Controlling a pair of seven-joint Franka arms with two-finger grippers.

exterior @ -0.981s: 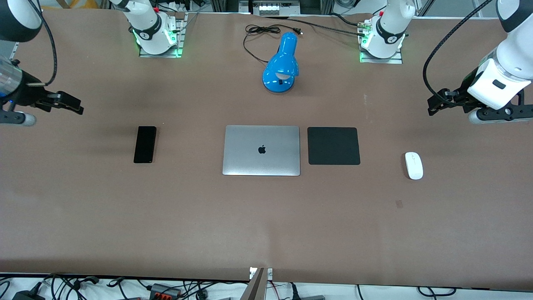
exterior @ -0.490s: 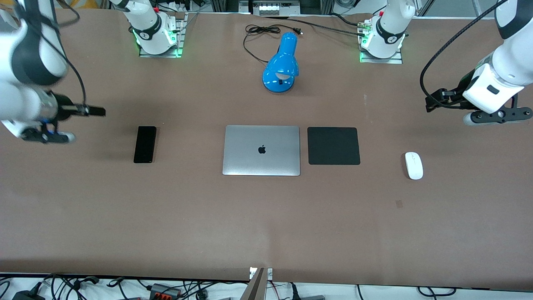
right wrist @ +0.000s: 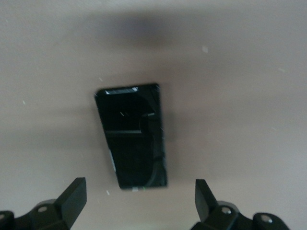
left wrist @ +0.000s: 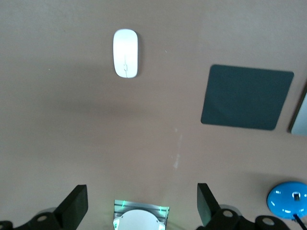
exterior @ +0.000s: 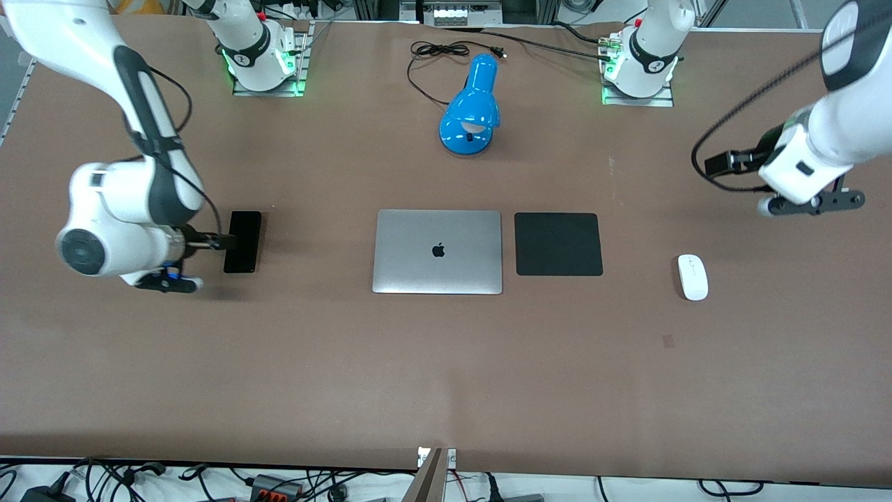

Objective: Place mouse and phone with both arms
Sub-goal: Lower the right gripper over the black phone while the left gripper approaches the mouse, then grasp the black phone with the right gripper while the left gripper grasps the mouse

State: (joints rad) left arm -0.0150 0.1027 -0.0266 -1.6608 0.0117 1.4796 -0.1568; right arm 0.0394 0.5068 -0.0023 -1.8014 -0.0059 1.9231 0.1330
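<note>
The black phone (exterior: 242,242) lies flat on the table toward the right arm's end, and fills the middle of the right wrist view (right wrist: 133,135). My right gripper (exterior: 221,242) hovers open and empty over the table at the phone's edge (right wrist: 139,199). The white mouse (exterior: 693,277) lies toward the left arm's end, and shows in the left wrist view (left wrist: 125,59). My left gripper (exterior: 721,164) is open and empty (left wrist: 140,207), up in the air over bare table, apart from the mouse.
A closed silver laptop (exterior: 437,251) lies mid-table with a square black mouse pad (exterior: 558,244) beside it, between laptop and mouse. A blue desk lamp (exterior: 471,108) with its cable lies farther from the front camera. The arm bases (exterior: 637,66) stand at the table's edge.
The right arm has swung in from the table's end and come down beside the phone. The left arm has shifted slightly toward the table's middle. Phone and mouse have not moved.
</note>
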